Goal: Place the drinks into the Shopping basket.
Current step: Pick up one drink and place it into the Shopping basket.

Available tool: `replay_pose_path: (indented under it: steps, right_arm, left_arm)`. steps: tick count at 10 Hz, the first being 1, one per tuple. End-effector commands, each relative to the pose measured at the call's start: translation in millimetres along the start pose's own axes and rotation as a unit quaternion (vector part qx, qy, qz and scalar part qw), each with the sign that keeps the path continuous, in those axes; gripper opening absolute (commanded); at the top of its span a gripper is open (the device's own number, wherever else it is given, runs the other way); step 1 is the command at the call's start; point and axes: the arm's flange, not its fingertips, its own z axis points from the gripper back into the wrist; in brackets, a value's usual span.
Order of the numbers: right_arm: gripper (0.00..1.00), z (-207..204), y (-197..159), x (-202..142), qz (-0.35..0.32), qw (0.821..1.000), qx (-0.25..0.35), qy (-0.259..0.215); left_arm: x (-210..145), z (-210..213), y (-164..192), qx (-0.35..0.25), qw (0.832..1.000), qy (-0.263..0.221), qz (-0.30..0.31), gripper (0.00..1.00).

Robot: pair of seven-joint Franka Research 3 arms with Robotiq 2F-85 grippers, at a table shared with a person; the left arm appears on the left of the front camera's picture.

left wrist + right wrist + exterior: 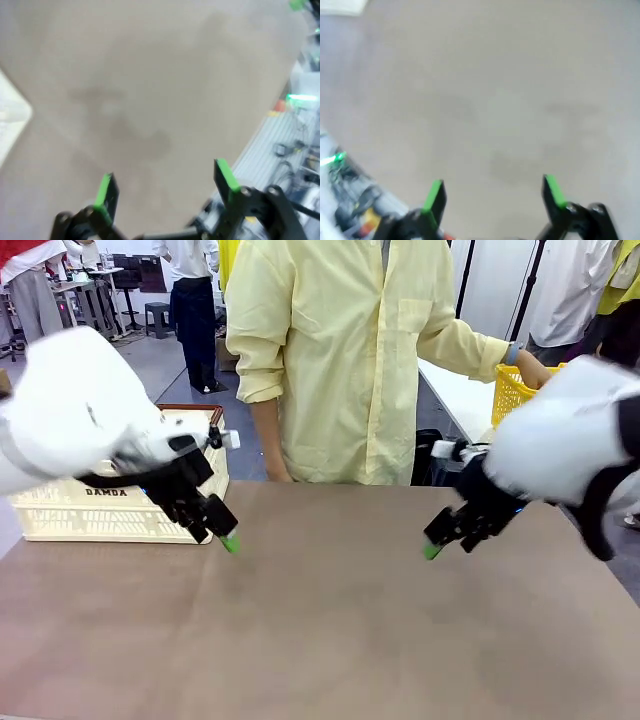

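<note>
We find the left gripper and the right gripper both spread wide with nothing between their pads. They hang low over the brown tabletop, ready, we judge, for a first pick. The cream-white slotted plastic Shopping basket stands at the far left, just behind the left gripper. The person's hand rests at a bright yellow mesh basket, probably fetching stock.

Left gripper, green-padded fingers spread wide apart, hovering over blurred brown table
</note>
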Motion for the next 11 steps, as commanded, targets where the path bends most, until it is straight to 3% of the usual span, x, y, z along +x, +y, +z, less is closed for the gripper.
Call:
replay_pose_path:
  steps: [1, 2, 3, 4, 5, 6, 7, 8, 9, 10, 11]
  right_arm:
    - [1.0, 82, -31, -13, -0.108, 0.983, 0.144, -0.037]
    - [1.0, 119, -54, -31, -0.126, 0.963, 0.221, -0.084]
    - [1.0, 157, -87, -58, -0.154, 0.936, 0.281, -0.144]
    - [1.0, 181, -121, -83, -0.194, 0.912, 0.304, -0.197]
    - [1.0, 199, -156, -110, -0.229, 0.882, 0.322, -0.256]
    - [1.0, 211, -190, -139, -0.251, 0.839, 0.35, -0.332]
    - [1.0, 218, -226, -166, -0.294, 0.773, 0.384, -0.411]
    - [1.0, 214, -248, -184, -0.32, 0.724, 0.397, -0.465]
    - [1.0, 206, -263, -196, -0.344, 0.687, 0.397, -0.502]
    - [1.0, 200, -266, -197, -0.349, 0.678, 0.402, -0.507]
    - [1.0, 197, -260, -189, -0.34, 0.693, 0.375, -0.513]
  left_arm:
    - [-4, 88, 17, -0.137, 0.989, 0.022, 0.058, 1.0]
    - [-20, 131, 23, -0.167, 0.982, -0.042, 0.073, 1.0]
    - [-48, 186, 42, -0.202, 0.964, -0.134, 0.11, 1.0]
    - [-84, 227, 62, -0.191, 0.946, -0.224, 0.139, 1.0]
    - [-121, 258, 96, -0.205, 0.918, -0.281, 0.188, 1.0]
    - [-154, 276, 139, -0.225, 0.892, -0.314, 0.235, 1.0]
    - [-192, 281, 184, -0.254, 0.853, -0.348, 0.295, 1.0]
    - [-219, 276, 213, -0.275, 0.826, -0.37, 0.324, 1.0]
    - [-237, 268, 231, -0.276, 0.805, -0.393, 0.349, 1.0]
    - [-243, 261, 236, -0.267, 0.806, -0.392, 0.354, 1.0]
    - [-236, 256, 233, -0.227, 0.82, -0.399, 0.343, 1.0]
